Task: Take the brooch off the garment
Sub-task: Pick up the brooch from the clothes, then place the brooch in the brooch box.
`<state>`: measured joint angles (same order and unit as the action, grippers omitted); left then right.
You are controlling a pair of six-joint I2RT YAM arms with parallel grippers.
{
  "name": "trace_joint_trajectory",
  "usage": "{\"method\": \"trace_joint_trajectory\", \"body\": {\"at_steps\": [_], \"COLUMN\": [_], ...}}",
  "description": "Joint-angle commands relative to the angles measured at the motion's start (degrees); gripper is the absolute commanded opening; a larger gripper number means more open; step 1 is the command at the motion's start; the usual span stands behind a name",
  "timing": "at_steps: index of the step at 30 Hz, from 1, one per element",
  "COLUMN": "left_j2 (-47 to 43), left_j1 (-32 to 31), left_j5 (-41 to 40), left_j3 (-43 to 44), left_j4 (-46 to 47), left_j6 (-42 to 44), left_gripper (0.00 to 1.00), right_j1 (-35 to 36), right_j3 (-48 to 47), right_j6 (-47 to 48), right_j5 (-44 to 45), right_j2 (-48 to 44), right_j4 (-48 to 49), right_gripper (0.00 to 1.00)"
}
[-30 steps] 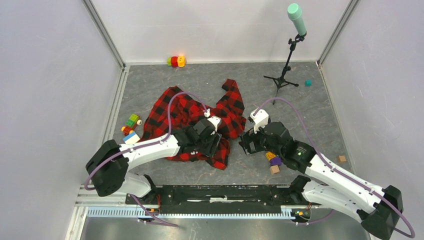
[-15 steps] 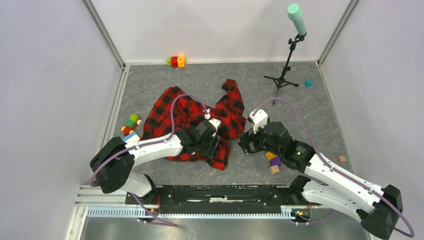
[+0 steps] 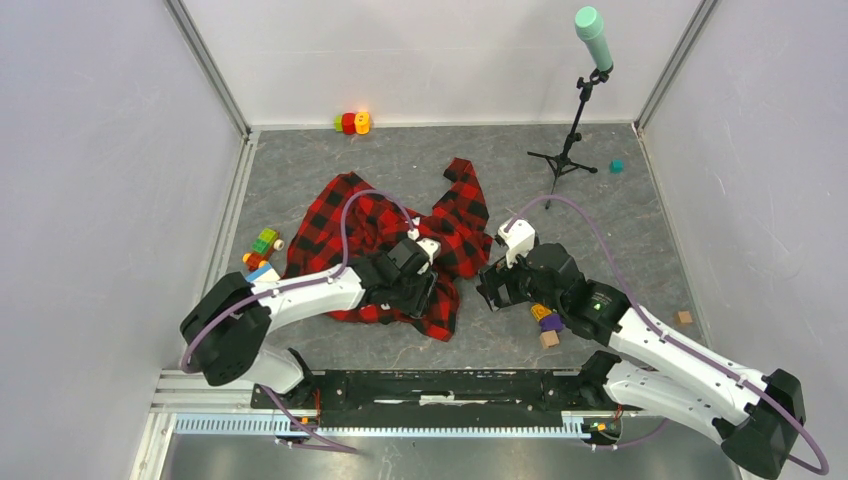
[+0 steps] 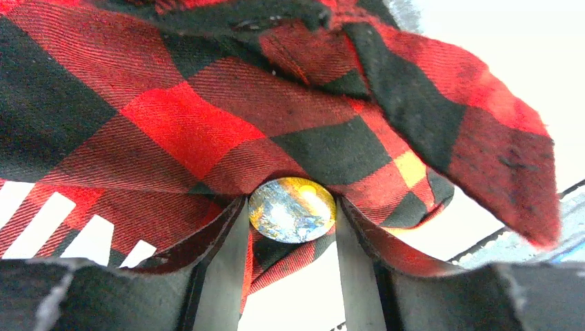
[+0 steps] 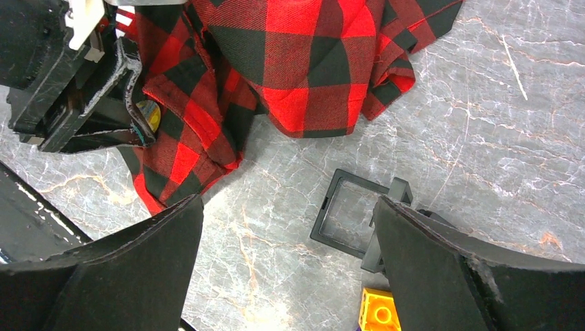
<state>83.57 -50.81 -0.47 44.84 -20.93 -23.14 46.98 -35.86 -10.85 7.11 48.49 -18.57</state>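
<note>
The garment (image 3: 370,225) is a red-and-black check shirt, crumpled on the grey table. The left wrist view shows its check cloth (image 4: 172,117) and white bars on it at the lower left. The brooch (image 4: 292,210) is a round, shiny blue-and-yellow disc on a lifted fold. My left gripper (image 4: 292,221) is shut on it, one finger on each side, at the shirt's near right edge (image 3: 408,290). The brooch also shows in the right wrist view (image 5: 147,115). My right gripper (image 5: 286,203) is open and empty, over bare table right of the shirt (image 3: 492,290).
A black square frame (image 5: 348,214) and a yellow brick (image 5: 379,310) lie under my right gripper. There are toy blocks (image 3: 262,250) left of the shirt and a block stack (image 3: 546,320) by the right arm. A microphone stand (image 3: 575,110) is at the back right and coloured toys (image 3: 351,122) at the back wall.
My left arm has shifted a little, drawing its gripper and the shirt fold slightly to the near left. The right arm has not moved.
</note>
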Motion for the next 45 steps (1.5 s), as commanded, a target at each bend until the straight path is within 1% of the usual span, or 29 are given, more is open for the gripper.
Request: {"method": "trace_joint_trajectory", "body": {"at_steps": [1,5,10,12,14,16,20,22,25,30,35,37,42,45], "left_j2": [-4.13,-6.37,-6.07,-4.98,-3.28,-0.6,4.12,5.67,8.04,11.33,13.34,14.21,17.45,19.25], "left_j1": [-0.51,-1.51,-4.26,-4.54,-4.54,-4.6,-5.28,-5.91,-6.75,-7.97,-8.21,-8.2,-8.23,-8.25], "left_j5": [1.92,1.73,2.86,5.18,11.21,13.69,15.88,15.95,15.52,13.61,14.36,14.42,14.62,14.88], "left_j3": [4.14,7.02,9.87,10.91,11.64,13.17,15.1,14.77,15.39,15.85,12.34,11.94,15.05,15.93], "left_j4": [-3.2,-4.37,-0.9,1.64,5.49,7.41,11.74,15.2,18.1,20.73,31.7,34.01,33.07,33.22], "left_j6": [0.66,2.65,8.17,10.73,14.97,17.6,22.89,26.76,29.58,33.13,34.67,34.96,34.93,34.75], "left_gripper": [0.49,0.49,0.47,0.48,0.5,0.5,0.49,0.5,0.51,0.52,0.52,0.52,0.52,0.52], "right_j1": [-0.38,-1.34,-5.64,-7.25,-8.59,-9.31,-10.14,-10.32,-10.38,-10.33,-10.34,-10.29,-10.34,-10.33], "right_j3": [-0.77,-1.51,-3.14,-3.81,-4.62,-4.84,-4.49,-4.29,-4.48,-2.94,-1.94,-1.78,-0.36,-0.7], "right_j6": [-0.92,-0.99,-0.67,-0.63,-0.56,-1.27,-2.47,-2.78,-2.19,-1.88,-2.19,-2.32,-2.34,-2.15], "right_j5": [-0.92,0.52,-3.22,-3.77,-3.16,-1.22,3.99,6.45,10.73,16.2,17.54,17.76,17.25,17.12], "right_j2": [-0.59,-1.03,-1.65,-2.37,-3.31,-4.29,-6.48,-7.79,-9.84,-15.1,-17.26,-18.21,-21.99,-22.16], "right_j4": [0.83,-0.32,-2.3,-3.09,-4.03,-4.22,-4.22,-4.04,-4.05,-2.59,-1.95,-1.56,1.0,0.74], "right_gripper": [0.98,0.98,0.98,0.98,0.98,0.98,0.98,0.98,0.98,0.98,0.98,0.98,0.98,0.98]}}
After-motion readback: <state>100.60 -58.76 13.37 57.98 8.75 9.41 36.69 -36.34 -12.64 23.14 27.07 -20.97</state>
